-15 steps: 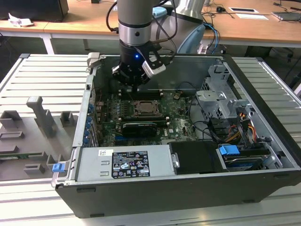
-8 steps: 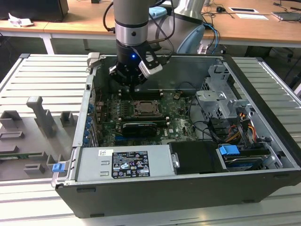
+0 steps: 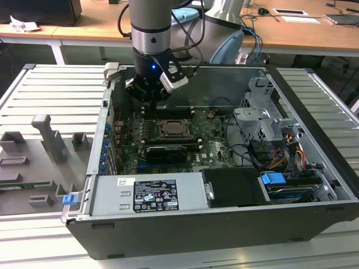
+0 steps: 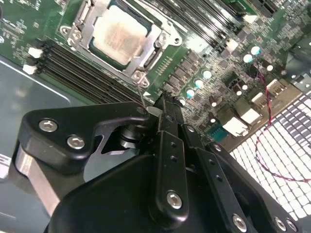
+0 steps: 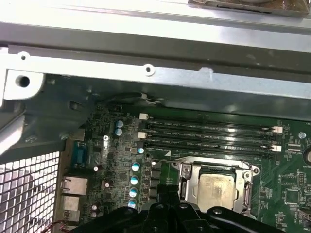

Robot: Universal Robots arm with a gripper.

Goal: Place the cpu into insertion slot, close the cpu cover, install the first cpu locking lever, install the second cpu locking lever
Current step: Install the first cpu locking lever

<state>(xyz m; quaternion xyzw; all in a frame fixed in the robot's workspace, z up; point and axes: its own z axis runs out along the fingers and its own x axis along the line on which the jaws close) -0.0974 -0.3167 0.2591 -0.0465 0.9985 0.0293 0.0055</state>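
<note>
Silver cpu (image 4: 119,36) lies flat in the slot (image 4: 151,57) on the green board (image 4: 214,58), w/ the cover (image 4: 159,31) down round it. My gripper (image 4: 165,104) is closed tight, nothing in it, low over the board near a slot corner. A thin wire lever (image 4: 141,96) is right by my tip.

Bright, even room light over the exterior view, seemingly from overhead, and the computer case (image 3: 224,235) holds shade inside. Second wrist view: the cpu (image 4: 119,36) glares pale and the perforated panel (image 4: 286,155) blows out white. First wrist view: the chassis rail (image 5: 146,48) gleams, the motherboard (image 5: 112,145) sits dimmer
</note>
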